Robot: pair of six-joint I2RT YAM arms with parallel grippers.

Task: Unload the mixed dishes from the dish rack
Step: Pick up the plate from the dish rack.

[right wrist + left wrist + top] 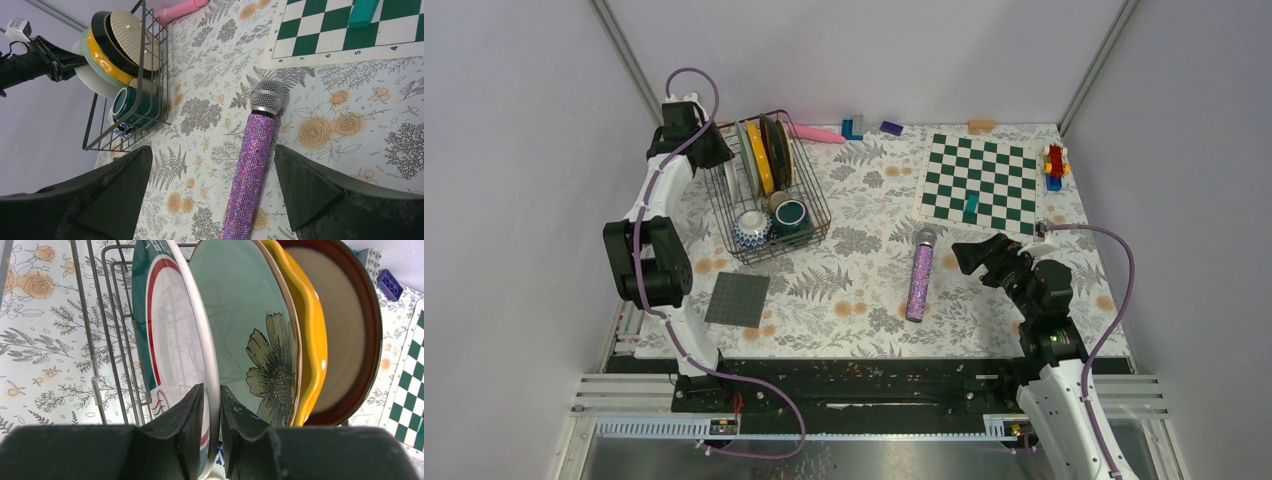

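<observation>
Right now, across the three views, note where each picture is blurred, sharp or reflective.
Left wrist: left tool blurred near the lens, reflections on the red-ringed white plate. Right wrist: glitter microphone crisp. Top external: even light, faint shadows.

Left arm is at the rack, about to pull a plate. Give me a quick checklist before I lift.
1. One plate only in the left tool: ok, its fingers straddle the rim of the white plate with teal and red bands.
2. Firm grip on that rim: cannot tell, contact is not clear.
3. Neighbouring pale green floral plate free of the tool: cannot tell, one finger sits in the narrow gap beside it.
4. Way up out of the dish rack: ok, nothing above the plates.
5. Clearance of the right tool: ok, open, empty, near the purple glitter cylinder, far from the rack.
</observation>
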